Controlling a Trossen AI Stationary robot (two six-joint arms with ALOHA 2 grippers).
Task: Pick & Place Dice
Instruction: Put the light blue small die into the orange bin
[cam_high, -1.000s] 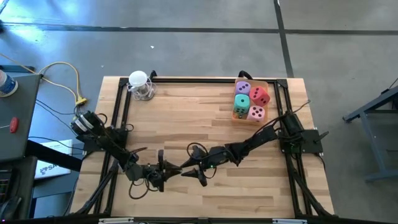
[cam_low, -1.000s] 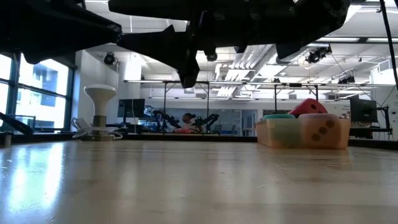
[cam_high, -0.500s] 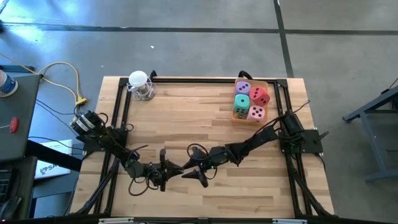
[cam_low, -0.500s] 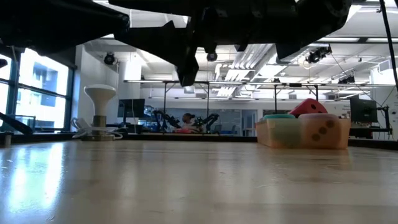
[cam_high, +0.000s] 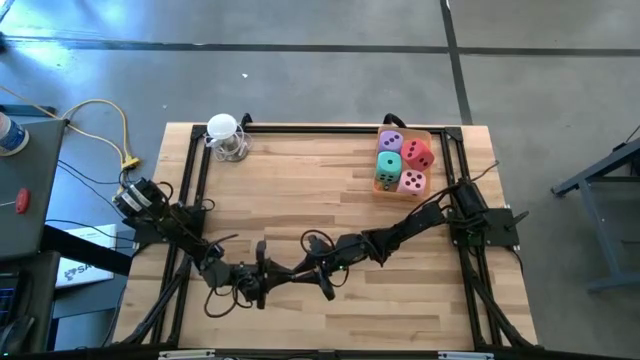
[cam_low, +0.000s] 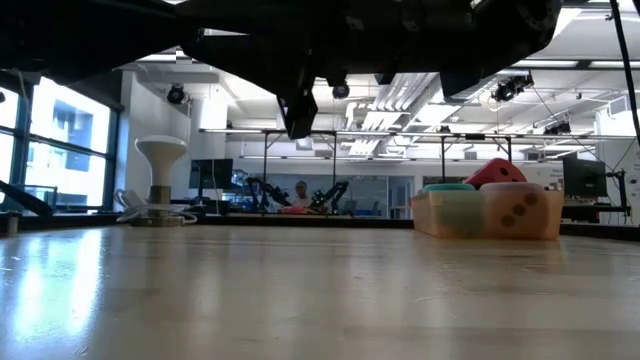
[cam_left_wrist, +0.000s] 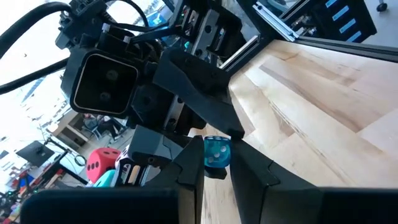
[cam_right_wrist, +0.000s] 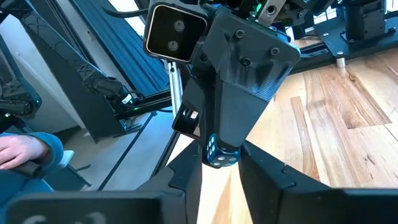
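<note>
1. Beyond the table, the low view shows a large hall with ceiling lights and windows at 9 o'clock.
2. The wooden table carries a tray at 1 o'clock.
3. In the tray lie the purple die, mint die, red die and pink die.
4. At 6 o'clock the left gripper and right gripper meet.
5. Only the wrist views show a small blue die; the left gripper pinches it with narrow fingers, the right gripper's still part open around it.
</note>
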